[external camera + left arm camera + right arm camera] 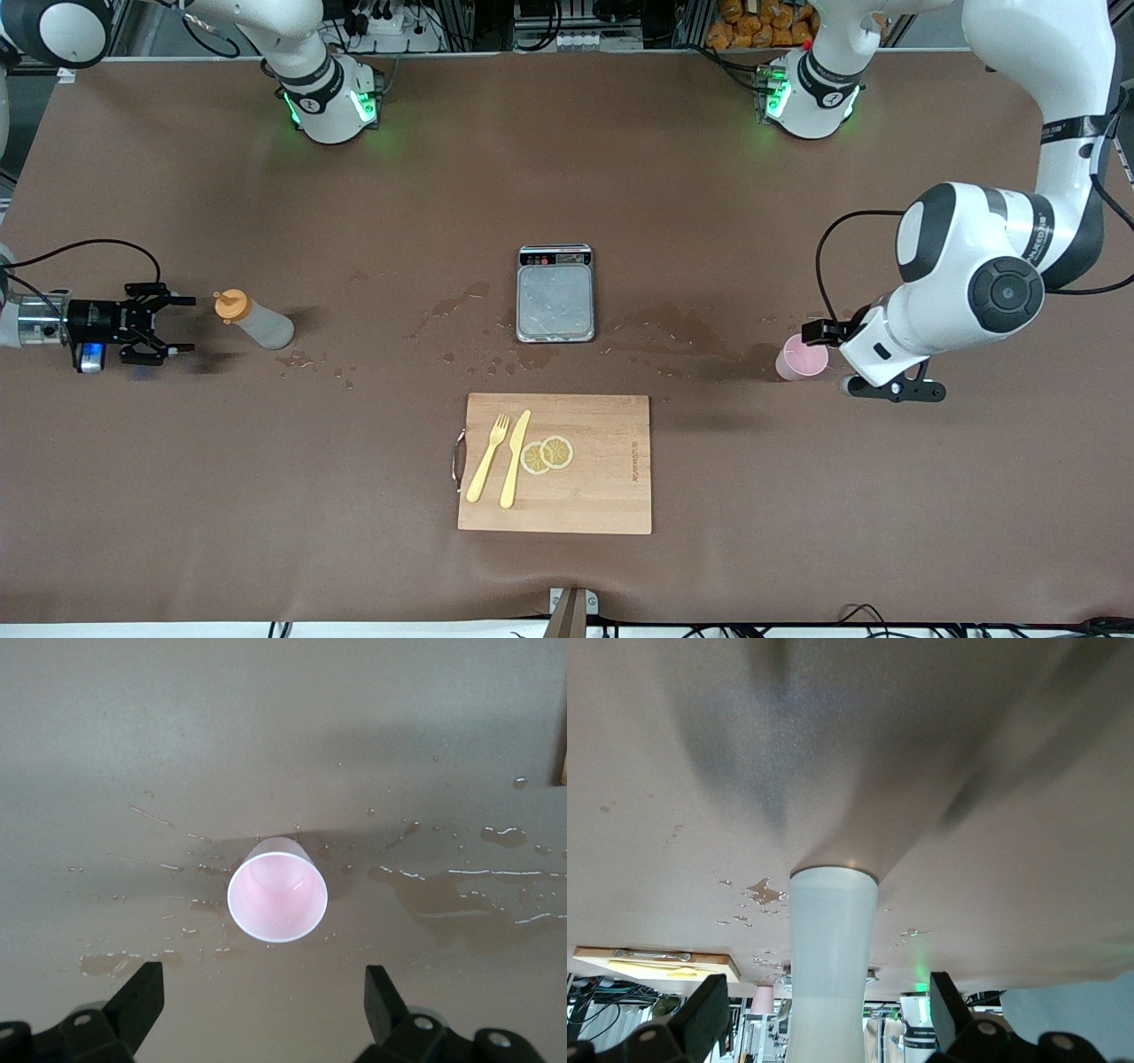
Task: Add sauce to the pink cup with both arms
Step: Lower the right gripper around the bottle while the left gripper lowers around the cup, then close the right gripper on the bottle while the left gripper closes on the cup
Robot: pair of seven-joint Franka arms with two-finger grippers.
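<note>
The sauce bottle (pixel 255 322), whitish-grey with an orange cap, stands upright at the right arm's end of the table. My right gripper (pixel 188 324) lies low and level beside it, open, with its fingertips just short of the bottle. In the right wrist view the bottle (pixel 831 957) rises between the open fingers (pixel 700 1019). The pink cup (pixel 800 360) stands upright and empty at the left arm's end. My left gripper (pixel 834 359) is open well above the table, higher than the cup. In the left wrist view the cup (pixel 277 901) sits just ahead of the open fingers (pixel 137 1001), not between them.
A kitchen scale (pixel 555 297) sits mid-table. A wooden cutting board (pixel 602 496) with a yellow fork, a knife and lemon slices lies nearer the front camera. Wet patches (pixel 461 306) spread around the scale and toward the cup.
</note>
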